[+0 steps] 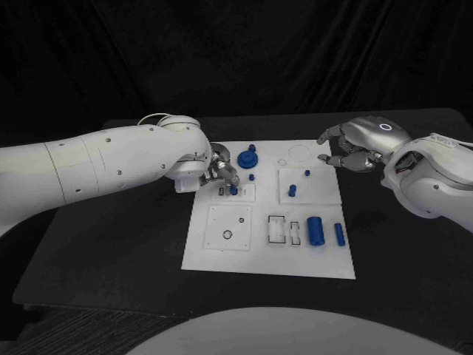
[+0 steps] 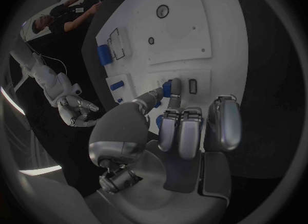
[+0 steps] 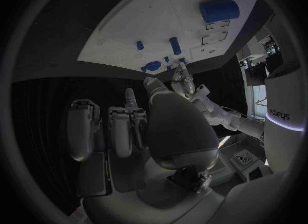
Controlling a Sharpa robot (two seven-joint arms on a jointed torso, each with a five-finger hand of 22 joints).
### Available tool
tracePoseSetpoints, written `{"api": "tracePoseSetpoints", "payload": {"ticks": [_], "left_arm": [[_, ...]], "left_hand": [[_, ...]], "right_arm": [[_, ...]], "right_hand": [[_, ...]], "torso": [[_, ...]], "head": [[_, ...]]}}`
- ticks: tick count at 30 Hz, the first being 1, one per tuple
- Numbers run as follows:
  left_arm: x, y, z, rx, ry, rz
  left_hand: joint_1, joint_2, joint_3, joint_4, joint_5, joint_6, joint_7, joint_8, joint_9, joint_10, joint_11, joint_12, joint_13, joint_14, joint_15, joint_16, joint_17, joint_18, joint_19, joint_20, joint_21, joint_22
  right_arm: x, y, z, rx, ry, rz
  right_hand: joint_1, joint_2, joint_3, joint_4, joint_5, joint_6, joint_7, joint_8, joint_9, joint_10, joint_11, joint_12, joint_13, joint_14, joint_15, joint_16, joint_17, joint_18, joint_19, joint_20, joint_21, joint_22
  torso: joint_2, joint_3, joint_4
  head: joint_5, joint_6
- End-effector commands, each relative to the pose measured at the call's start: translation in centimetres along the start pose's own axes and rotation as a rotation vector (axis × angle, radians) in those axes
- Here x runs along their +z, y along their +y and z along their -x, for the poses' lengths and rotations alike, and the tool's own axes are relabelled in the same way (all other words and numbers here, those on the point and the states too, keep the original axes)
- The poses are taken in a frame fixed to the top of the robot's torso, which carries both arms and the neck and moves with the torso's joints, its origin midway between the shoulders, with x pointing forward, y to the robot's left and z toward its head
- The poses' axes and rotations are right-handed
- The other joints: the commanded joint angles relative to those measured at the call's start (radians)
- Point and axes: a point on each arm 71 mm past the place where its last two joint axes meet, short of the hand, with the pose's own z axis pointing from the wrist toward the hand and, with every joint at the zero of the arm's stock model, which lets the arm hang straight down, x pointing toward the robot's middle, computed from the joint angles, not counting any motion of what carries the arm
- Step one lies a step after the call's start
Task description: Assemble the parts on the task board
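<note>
The white task board lies in the middle of the black table. My left hand hovers over the board's near-left slotted plate. Thumb and a finger pinch a small blue part right beside a slot. My right hand floats at the board's far right corner, fingers loosely bent, holding nothing. On the board stand a blue gear-like part, a short peg, a thick cylinder and a thinner cylinder.
Two rectangular slots sit beside the thick cylinder. A square plate with a round hole is at the board's near left. Bare black table surrounds the board.
</note>
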Motion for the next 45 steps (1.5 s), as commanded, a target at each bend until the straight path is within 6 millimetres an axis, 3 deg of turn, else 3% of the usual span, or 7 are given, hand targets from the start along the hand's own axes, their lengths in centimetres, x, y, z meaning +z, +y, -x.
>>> {"api": "tracePoseSetpoints", "payload": {"ticks": [1,9,22,27,33,37,45], "left_arm": [[0.2,-0.1,-0.5,0.011,0.032,-0.009],[0.2,0.0,-0.7,0.022,0.052,-0.005],[0.2,0.4,-0.7,0.02,0.055,0.001],[0.1,0.5,-0.6,0.014,0.047,0.001],[-0.2,0.6,-0.5,-0.016,0.003,-0.019],[-0.9,0.5,-0.3,-0.036,-0.035,-0.049],[-3.3,0.4,1.9,-0.046,-0.113,-0.102]], "left_hand": [[-0.027,-0.01,-0.035,0.026,-0.062,-0.006,-0.002,-0.013,0.001,0.073,0.003,-0.009,0.231,0.106,0.002,0.003,0.263,0.012,-0.009,0.0,-0.008,0.08],[-0.08,-0.029,-0.126,0.102,-0.14,-0.017,0.008,-0.036,-0.005,0.059,0.012,-0.023,0.218,0.106,0.01,0.003,0.263,0.016,-0.022,0.006,-0.03,0.069],[-0.096,-0.031,-0.187,0.145,-0.177,-0.039,0.016,-0.055,-0.003,0.057,0.019,-0.026,0.217,0.105,0.015,0.002,0.262,0.018,-0.026,0.012,-0.043,0.067],[-0.111,-0.027,-0.234,0.178,-0.209,-0.043,0.014,-0.03,0.04,0.061,0.019,-0.023,0.221,0.106,0.016,0.003,0.263,0.018,-0.019,0.013,-0.043,0.073],[-0.101,-0.022,-0.314,0.23,-0.219,-0.065,-0.004,0.078,0.203,0.086,0.003,0.003,0.245,0.106,0.001,0.003,0.263,0.011,0.01,0.001,-0.024,0.099],[-0.063,-0.02,-0.357,0.247,-0.215,-0.089,-0.025,0.214,0.37,0.104,-0.015,0.023,0.263,0.106,-0.015,0.003,0.263,0.005,0.034,-0.015,-0.002,0.123],[-0.021,-0.024,-0.389,0.251,-0.216,-0.111,-0.036,0.297,0.474,0.104,-0.024,0.023,0.263,0.106,-0.023,0.003,0.263,-0.001,0.053,-0.023,0.018,0.144]], "right_arm": [[0.0,-0.1,-0.1,-0.006,0.006,-0.017],[0.0,-0.1,-0.2,-0.005,0.007,-0.016],[-0.1,-0.1,-0.3,-0.005,0.011,-0.017],[-0.1,-0.2,-0.4,-0.004,0.013,-0.017],[-0.5,-0.3,-0.3,-0.002,0.005,-0.013],[-0.8,-0.4,-0.1,0.001,-0.01,-0.007],[-1.1,-0.4,0.2,0.007,-0.04,0.01]], "right_hand": [[0.01,0.001,0.003,-0.005,0.005,0.004,0.003,-0.005,-0.001,0.108,0.007,0.004,0.263,0.101,0.007,-0.005,0.251,0.013,0.038,0.006,-0.003,0.214],[0.01,0.001,0.003,-0.005,0.005,0.004,0.003,-0.005,-0.001,0.108,0.007,0.004,0.263,0.101,0.007,-0.005,0.251,0.013,0.038,0.006,-0.003,0.214],[0.009,0.001,0.004,-0.005,0.007,0.005,0.003,-0.006,-0.002,0.108,0.007,0.004,0.263,0.101,0.007,-0.006,0.25,0.013,0.038,0.007,-0.003,0.214],[0.009,0.001,0.004,-0.005,0.007,0.005,0.003,-0.006,-0.002,0.108,0.007,0.004,0.263,0.101,0.008,-0.005,0.251,0.013,0.038,0.007,-0.003,0.214],[0.007,0.001,0.004,-0.004,0.009,0.005,0.003,-0.006,-0.003,0.108,0.007,0.004,0.263,0.101,0.008,-0.005,0.251,0.013,0.038,0.007,-0.002,0.214],[-0.006,0.001,0.002,0.004,0.008,0.009,0.003,-0.006,-0.005,0.108,0.008,0.004,0.263,0.101,0.008,-0.004,0.253,0.012,0.041,0.008,0.003,0.216],[-0.03,0.0,-0.003,0.021,-0.014,0.018,0.001,-0.006,-0.008,0.108,0.006,0.004,0.263,0.102,0.008,-0.003,0.255,0.01,0.044,0.008,0.009,0.218]], "torso": [[0.0,-0.0002,0.0003],[-0.001,-0.0004,0.0008],[-0.001,-0.0018,-0.0006],[0.001,-0.002,-0.0008],[0.001,-0.0013,0.0005],[0.001,-0.0012,0.0008],[0.003,-0.0014,0.0021]], "head": [[0.002,0.0],[0.002,0.0],[0.0,0.0],[-0.001,0.0],[0.001,0.0],[0.001,0.0],[-0.001,0.0]]}}
